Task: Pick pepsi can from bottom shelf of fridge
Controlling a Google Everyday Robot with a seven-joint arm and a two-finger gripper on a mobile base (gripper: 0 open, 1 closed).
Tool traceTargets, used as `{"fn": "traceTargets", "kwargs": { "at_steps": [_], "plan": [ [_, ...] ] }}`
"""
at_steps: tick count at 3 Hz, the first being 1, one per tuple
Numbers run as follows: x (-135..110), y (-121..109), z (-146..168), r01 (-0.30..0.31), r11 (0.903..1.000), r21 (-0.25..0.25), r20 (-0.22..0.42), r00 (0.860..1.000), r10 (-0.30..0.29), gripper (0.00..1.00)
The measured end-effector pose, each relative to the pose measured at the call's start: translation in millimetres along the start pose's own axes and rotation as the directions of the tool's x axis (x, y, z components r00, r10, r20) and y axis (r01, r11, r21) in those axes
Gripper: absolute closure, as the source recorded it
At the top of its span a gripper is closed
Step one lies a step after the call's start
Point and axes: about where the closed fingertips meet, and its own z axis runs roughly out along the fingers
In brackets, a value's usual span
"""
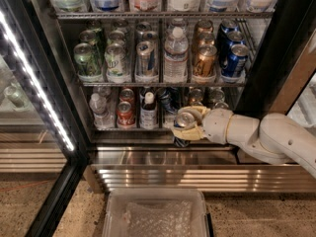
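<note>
The fridge (63, 107) stands open, its wire racks full of cans and bottles. My gripper (186, 125) is at the front of the bottom shelf (129, 130), right of centre. Its cream fingers (193, 133) are shut around the pepsi can (180, 141). The can is dark blue with a shiny silver top, and hangs just in front of and slightly below the shelf's front edge. My white arm (266, 137) reaches in from the right.
A red can (126, 113), a small dark bottle (148, 110) and a water bottle (98, 106) stand on the bottom shelf to the left. Copper-gold and blue cans fill the right part of the middle rack. A clear plastic bin (155, 214) lies on the floor below. A white LED strip (34, 83) runs down the door at left.
</note>
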Motion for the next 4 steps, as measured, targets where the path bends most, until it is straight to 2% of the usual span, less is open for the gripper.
{"fn": "traceTargets", "kwargs": {
  "at_steps": [1,2,3,4],
  "plan": [
    [-14.5,24.2,-6.8,-0.021,0.9977,-0.065,0.01,1.0,0.022,1.0],
    [-42.6,66.0,-18.3,-0.037,0.9855,-0.166,0.025,0.999,0.042,1.0],
    [-78.7,97.6,-27.8,0.005,0.9729,-0.231,0.037,0.999,0.004,1.0],
    [-111.1,114.7,-30.1,0.053,0.9593,-0.277,0.062,0.997,-0.037,1.0]
  ]
}}
